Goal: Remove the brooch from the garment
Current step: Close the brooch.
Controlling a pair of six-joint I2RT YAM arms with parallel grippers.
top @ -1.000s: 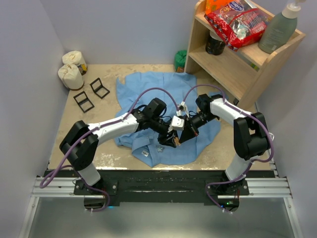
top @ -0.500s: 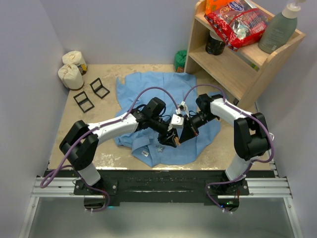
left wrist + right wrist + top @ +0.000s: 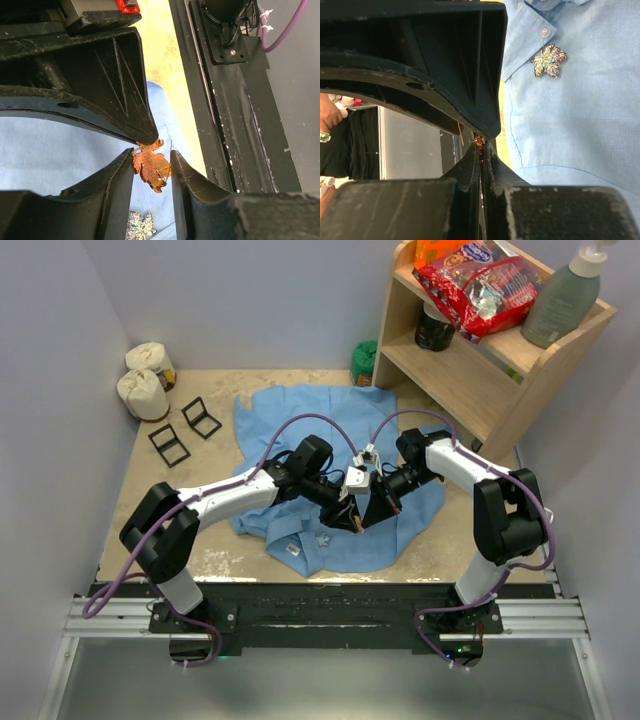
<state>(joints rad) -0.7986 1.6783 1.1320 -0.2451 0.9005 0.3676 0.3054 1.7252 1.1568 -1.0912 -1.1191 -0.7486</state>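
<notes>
Judging the task nearly done: the orange brooch (image 3: 150,167), apparently unpinned, hangs above the shirt (image 3: 560,115), clamped across by the left end effector (image 3: 151,161) and pinched edgewise by the right end effector (image 3: 481,147); setting it down is left, and a glitter brooch (image 3: 548,60) sits pinned on the shirt.

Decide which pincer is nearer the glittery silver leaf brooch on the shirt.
Left. The left pincer is just beside the silver brooch; the right pincer is a little farther from it.
</notes>
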